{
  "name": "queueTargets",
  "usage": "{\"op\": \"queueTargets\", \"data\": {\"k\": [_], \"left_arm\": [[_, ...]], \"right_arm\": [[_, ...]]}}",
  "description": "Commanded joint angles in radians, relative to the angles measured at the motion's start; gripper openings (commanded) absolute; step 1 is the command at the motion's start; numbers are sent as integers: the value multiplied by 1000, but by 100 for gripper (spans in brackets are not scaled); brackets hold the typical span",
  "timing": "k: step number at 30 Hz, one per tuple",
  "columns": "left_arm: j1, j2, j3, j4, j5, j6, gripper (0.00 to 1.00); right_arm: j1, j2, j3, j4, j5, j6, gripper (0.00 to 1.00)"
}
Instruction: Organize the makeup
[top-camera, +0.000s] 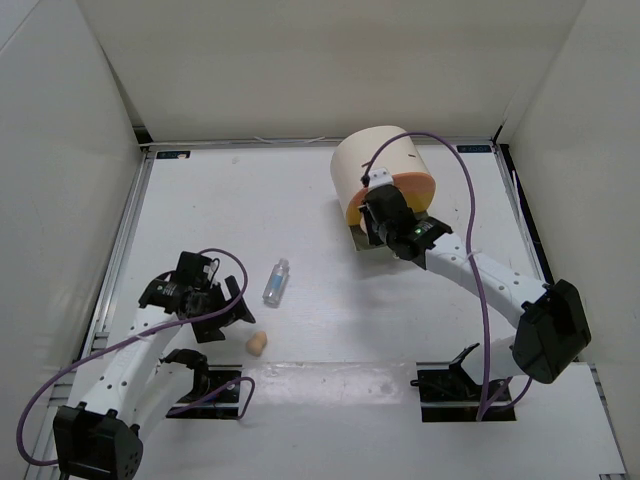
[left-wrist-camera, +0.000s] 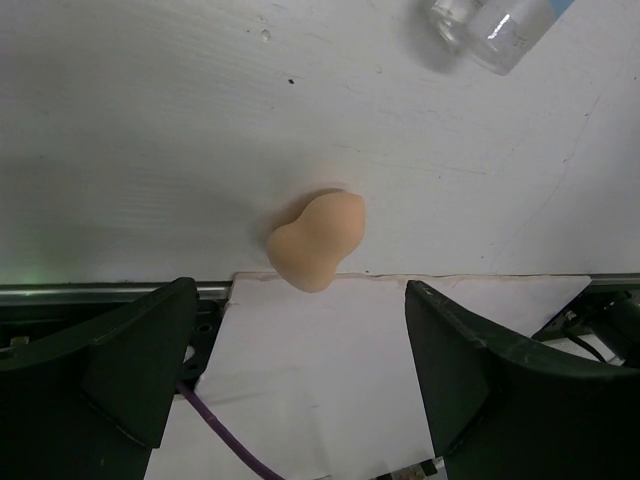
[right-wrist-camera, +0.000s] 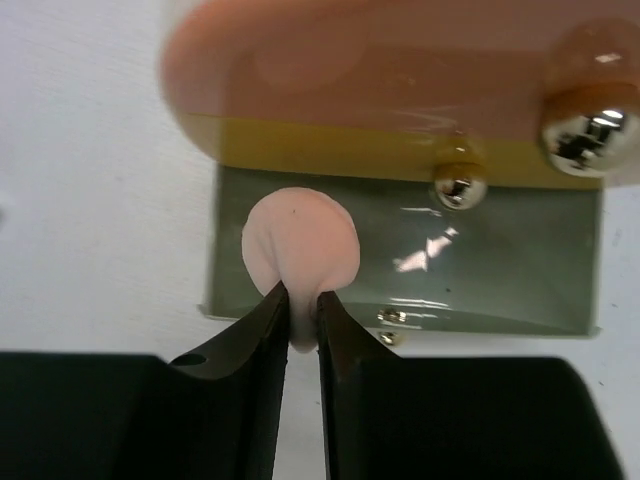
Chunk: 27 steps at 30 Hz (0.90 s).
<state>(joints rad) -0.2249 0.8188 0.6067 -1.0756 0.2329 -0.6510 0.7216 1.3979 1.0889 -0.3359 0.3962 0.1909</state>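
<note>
My right gripper (right-wrist-camera: 302, 302) is shut on the peach round puff (right-wrist-camera: 300, 245), pinching its near edge over the open grey-lined bottom drawer (right-wrist-camera: 520, 270) of the cream cylinder box (top-camera: 380, 170). My left gripper (left-wrist-camera: 300, 370) is open and empty, just short of the beige egg sponge (left-wrist-camera: 318, 240), which lies on the white table; the sponge also shows in the top view (top-camera: 257, 343). The clear little bottle (top-camera: 276, 281) lies on its side beyond the sponge, and its end shows in the left wrist view (left-wrist-camera: 495, 20). In the top view my right gripper (top-camera: 378, 228) hovers at the box's front.
The box has orange drawer fronts with metal knobs (right-wrist-camera: 588, 125). White walls enclose the table on three sides. A white sheet (left-wrist-camera: 330, 370) covers the near edge by the arm bases, with a purple cable (left-wrist-camera: 215, 430) across it.
</note>
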Motion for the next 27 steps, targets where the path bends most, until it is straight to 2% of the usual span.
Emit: {"op": "queueTargets", "data": {"k": [1, 3, 4, 5, 6, 8, 9, 11, 16, 27], "left_arm": [[-4, -6, -36, 72, 71, 17, 94], [-4, -3, -56, 94, 83, 19, 93], [-4, 3, -56, 91, 83, 21, 93], [-4, 16, -55, 94, 86, 27, 93], [-5, 28, -51, 97, 80, 28, 92], [-5, 43, -53, 100, 77, 31, 92], [-8, 52, -53, 118, 80, 30, 92], [-30, 83, -64, 131, 74, 25, 92], [-99, 152, -32, 143, -6, 8, 91], [-205, 187, -47, 143, -55, -58, 83]], "right_arm": [[-28, -2, -1, -57, 76, -4, 21], [-46, -2, -9, -75, 86, -4, 24], [-45, -5, -12, -75, 82, -7, 33], [-53, -11, -12, -75, 76, -10, 37], [-53, -11, -17, -75, 58, -19, 50], [-53, -11, -21, -75, 46, -19, 65], [-53, -11, -18, -75, 33, -19, 81], [-56, -14, -17, -75, 30, -19, 99], [-53, -36, -6, -75, -3, -19, 99], [-53, -146, -43, -39, -22, -1, 99]]}}
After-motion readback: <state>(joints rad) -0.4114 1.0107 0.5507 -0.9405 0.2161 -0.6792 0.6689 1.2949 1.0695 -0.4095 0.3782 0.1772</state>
